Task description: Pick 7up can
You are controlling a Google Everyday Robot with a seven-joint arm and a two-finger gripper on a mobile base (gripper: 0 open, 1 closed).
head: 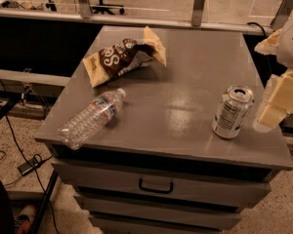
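The 7up can is a small silver can with a white label panel and a pull-tab top. It stands upright near the right front of the grey cabinet top. My gripper is cream-coloured and hangs at the right edge of the view. It is just right of the can, a little above the can's top and a small gap away from it. It holds nothing that I can see.
A clear plastic water bottle lies on its side at the front left. A brown and yellow chip bag lies at the back left. The cabinet has drawers with a handle below. Cables lie on the floor at left.
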